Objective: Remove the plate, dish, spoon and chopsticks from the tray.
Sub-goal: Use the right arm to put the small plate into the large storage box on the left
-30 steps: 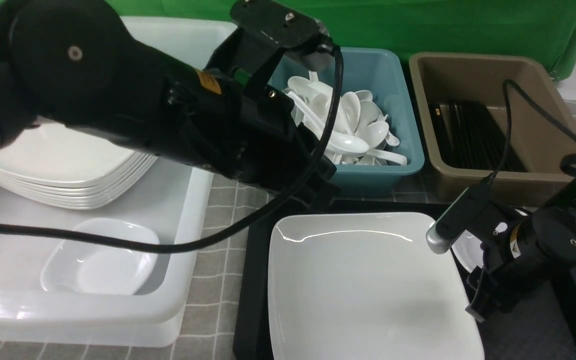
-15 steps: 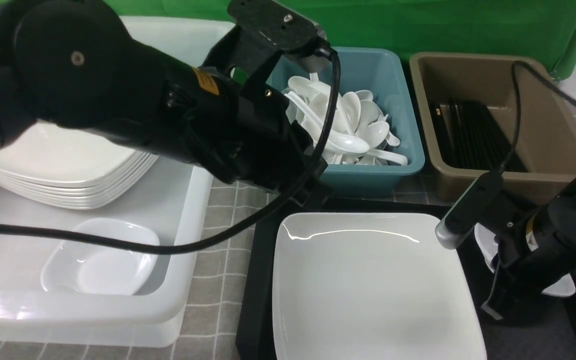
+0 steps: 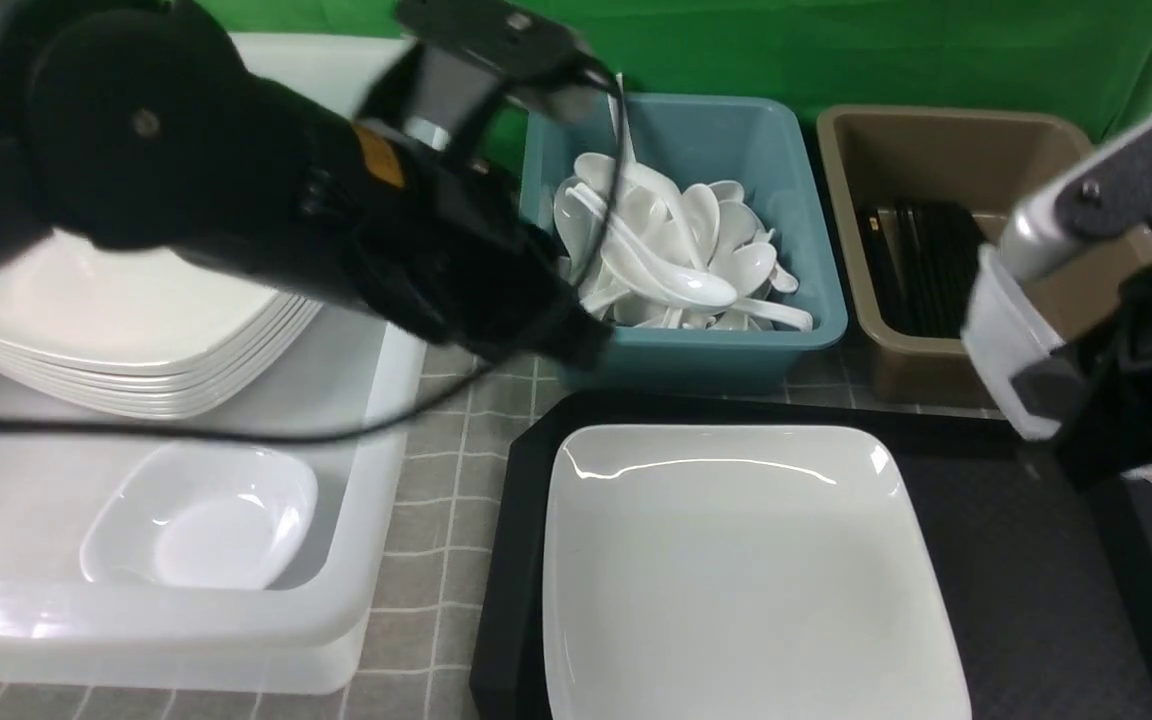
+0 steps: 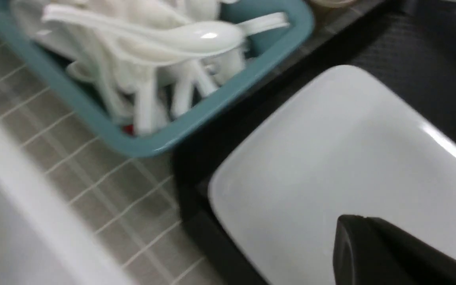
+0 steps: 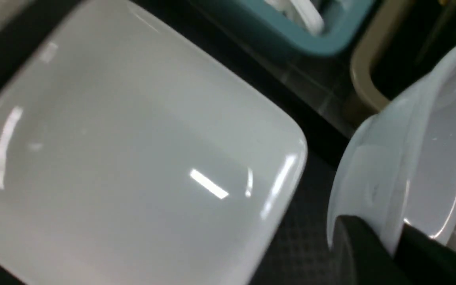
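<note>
The dish (image 5: 410, 158) is gripped by its rim between the closed jaws of the right gripper (image 5: 395, 241). It is held tilted on edge, lifted clear of the tray (image 3: 1026, 560), in front of the brown bin (image 3: 936, 150). A second ago it was lying on the tray just right of the plate, with the right gripper low over it and the jaws set wider apart.

The plate (image 3: 736, 560) is found where it was, flat on the tray's left half.

The left gripper (image 4: 370, 249) is kept fully closed with nothing in it (only its dark tip is seen, against the plate's corner in the left wrist view). The left arm (image 3: 236, 170) has been drawn back and leftward from the tray's far edge. Its end is now seen before the near left corner of the teal bin (image 3: 736, 365), in which the spoons (image 3: 676, 250) are heaped.
</note>
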You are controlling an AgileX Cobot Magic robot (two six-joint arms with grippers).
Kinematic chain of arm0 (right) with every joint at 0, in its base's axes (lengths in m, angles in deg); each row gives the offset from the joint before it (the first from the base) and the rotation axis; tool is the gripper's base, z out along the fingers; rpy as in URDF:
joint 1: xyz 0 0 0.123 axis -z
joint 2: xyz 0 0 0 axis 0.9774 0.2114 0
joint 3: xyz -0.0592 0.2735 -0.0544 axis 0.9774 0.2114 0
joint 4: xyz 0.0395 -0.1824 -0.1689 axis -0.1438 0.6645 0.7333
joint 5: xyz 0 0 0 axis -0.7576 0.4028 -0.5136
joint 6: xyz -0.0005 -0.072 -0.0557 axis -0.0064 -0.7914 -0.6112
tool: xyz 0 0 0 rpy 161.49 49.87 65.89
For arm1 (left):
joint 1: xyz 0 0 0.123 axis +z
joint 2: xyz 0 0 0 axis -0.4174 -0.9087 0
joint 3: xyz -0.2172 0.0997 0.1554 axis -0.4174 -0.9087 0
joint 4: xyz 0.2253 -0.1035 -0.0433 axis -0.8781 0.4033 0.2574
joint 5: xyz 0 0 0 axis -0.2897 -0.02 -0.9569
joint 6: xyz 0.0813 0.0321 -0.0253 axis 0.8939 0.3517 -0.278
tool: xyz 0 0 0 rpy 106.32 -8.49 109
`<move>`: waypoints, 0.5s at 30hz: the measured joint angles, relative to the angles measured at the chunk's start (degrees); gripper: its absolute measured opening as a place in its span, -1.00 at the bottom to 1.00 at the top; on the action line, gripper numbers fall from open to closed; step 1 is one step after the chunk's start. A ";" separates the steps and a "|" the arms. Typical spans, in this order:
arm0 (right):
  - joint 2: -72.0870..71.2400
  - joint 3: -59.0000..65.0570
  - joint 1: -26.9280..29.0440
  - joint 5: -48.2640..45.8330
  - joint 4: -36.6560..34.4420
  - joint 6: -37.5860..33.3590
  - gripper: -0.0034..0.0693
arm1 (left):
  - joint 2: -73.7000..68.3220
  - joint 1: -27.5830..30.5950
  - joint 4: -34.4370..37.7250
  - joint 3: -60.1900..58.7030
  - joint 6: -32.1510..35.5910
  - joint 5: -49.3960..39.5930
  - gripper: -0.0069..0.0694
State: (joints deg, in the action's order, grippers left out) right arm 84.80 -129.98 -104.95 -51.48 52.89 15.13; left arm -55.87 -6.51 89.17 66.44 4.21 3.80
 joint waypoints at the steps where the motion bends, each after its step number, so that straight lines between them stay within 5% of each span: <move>1: 0.35 -2.04 -1.44 -0.02 -3.09 -1.65 -0.72 | 0.34 2.83 -2.05 1.20 -1.75 -1.94 -0.81; 15: 26.53 -35.70 -26.97 2.43 -8.71 -4.24 -0.72 | 16.20 38.25 1.53 -2.37 -2.05 -15.67 -0.81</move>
State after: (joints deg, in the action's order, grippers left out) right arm 111.33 -165.69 -131.93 -49.05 44.18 10.89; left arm -39.67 31.74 90.71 64.07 2.16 -11.87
